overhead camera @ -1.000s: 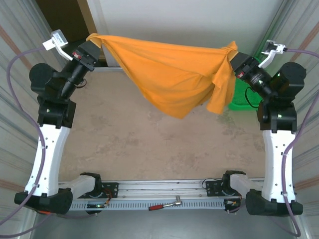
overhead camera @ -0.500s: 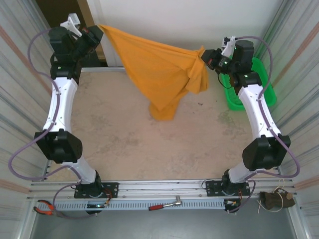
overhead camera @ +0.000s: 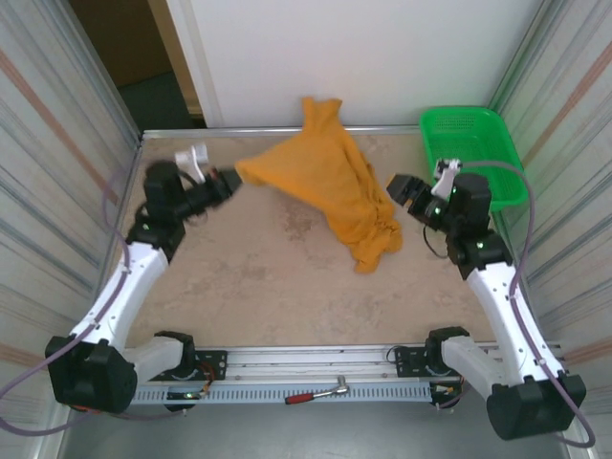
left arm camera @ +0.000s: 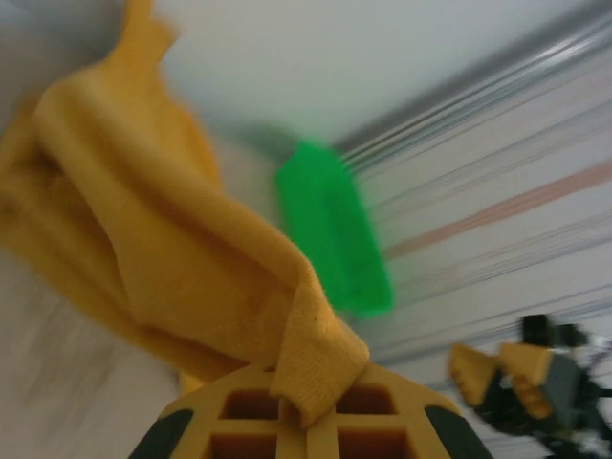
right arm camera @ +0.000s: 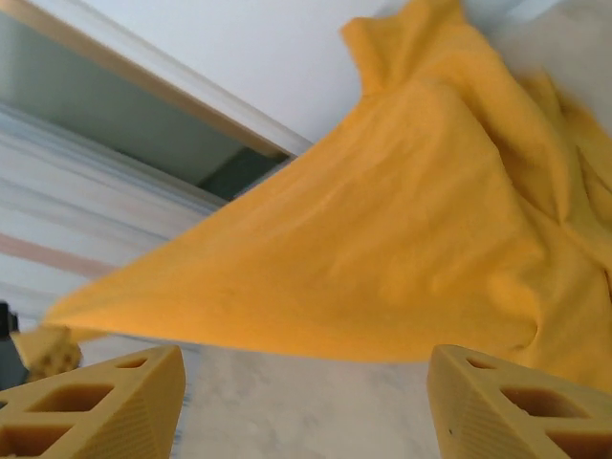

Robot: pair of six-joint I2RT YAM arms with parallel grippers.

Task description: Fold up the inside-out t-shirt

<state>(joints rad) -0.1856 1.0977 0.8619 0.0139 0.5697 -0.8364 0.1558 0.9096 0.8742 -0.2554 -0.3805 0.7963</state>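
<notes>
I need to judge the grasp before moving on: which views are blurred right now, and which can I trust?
Left wrist view: heavy motion blur smears the t-shirt and green basket; the left tool looks crisp. Right wrist view: t-shirt and right tool fairly sharp. Top external view: sharp except for the motion-blurred left gripper, evenly lit, no glare.

T-shirt plain mustard-orange on every visible face, ribbed edge the same orange. Basket at the table's far right corner bright green, fine mesh pattern. Table top beige, mottled with darker grey-brown blotches. Rail along the near edge silver, slotted strip below. Tool on it: red handle, silver head. Left arm and right arm white links, black joints. Cables pale lilac. Left gripper fingers and right gripper fingers yellow-orange, lattice cut-outs. Side walls grey-white ribbing, peach stripe. Rear wall white.
</notes>
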